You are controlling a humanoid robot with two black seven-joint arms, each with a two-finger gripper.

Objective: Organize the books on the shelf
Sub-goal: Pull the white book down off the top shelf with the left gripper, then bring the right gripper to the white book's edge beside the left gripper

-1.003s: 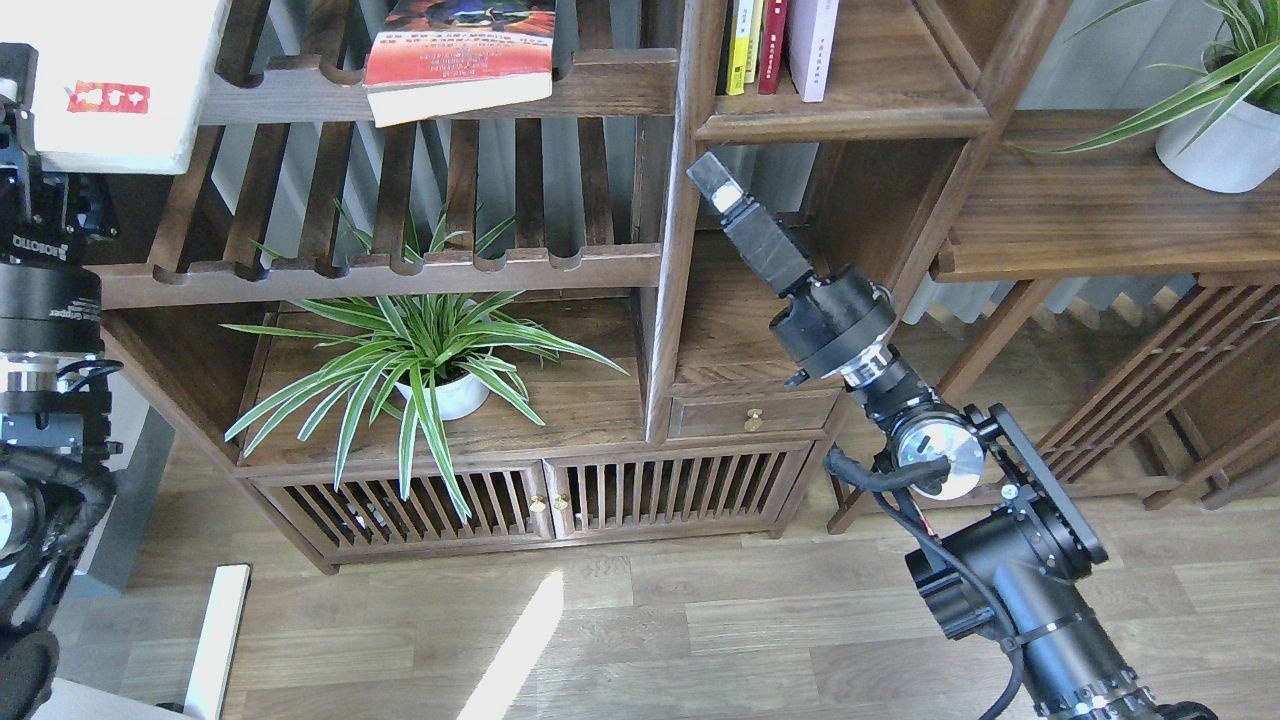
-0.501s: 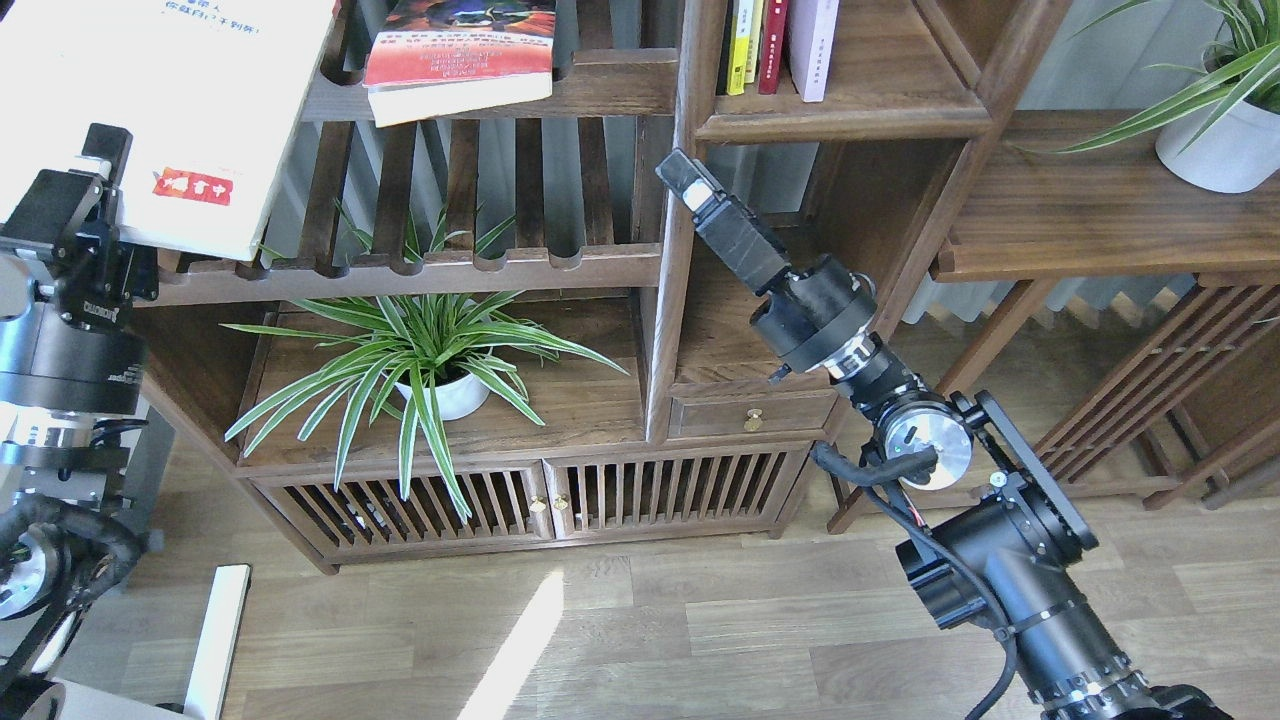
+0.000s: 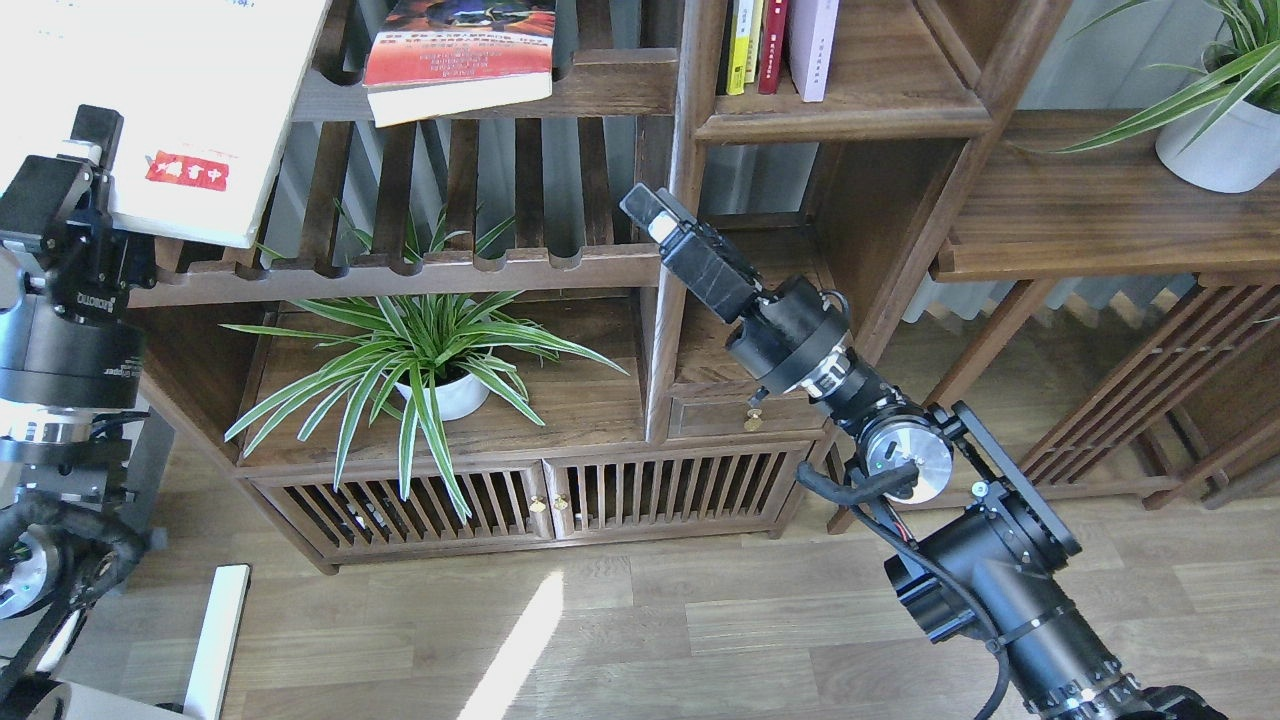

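Two arms in view. Left gripper (image 3: 85,150) at far left, upper edge, clamped on the lower corner of the white book (image 3: 170,100); one finger (image 3: 97,128) lies against the cover's face. White book is large, tilted, raised in front of the upper-left slatted rack (image 3: 400,270), red label near its lower edge. Its top runs out of view.

Right gripper (image 3: 645,210) reaches up from lower right, tip in front of the upright post (image 3: 670,250) between rack and shelf bay. Seen end-on and dark, white pad at the tip; cannot tell whether its fingers are apart or together. Nothing visibly held.

Orange-red book (image 3: 460,55) lies flat on the upper rack rail, lower corner overhanging the rail edge, well apart from both grippers.

Shelf (image 3: 880,100), solid plank, upper right of centre. Thin books stand upright at its left end against the post: yellow book, pale yellow book, red book (image 3: 771,45), lilac book (image 3: 812,50), touching side by side. Remaining plank to their right is bare wood.

Spider plant (image 3: 420,350) in a white pot sits on the lower board beneath the rack. Second pot (image 3: 1215,145) with green leaves on the separate stand at far right. Small drawer (image 3: 750,412) with brass knob just left of the right arm's wrist. Wood-plank floor (image 3: 650,620) below.
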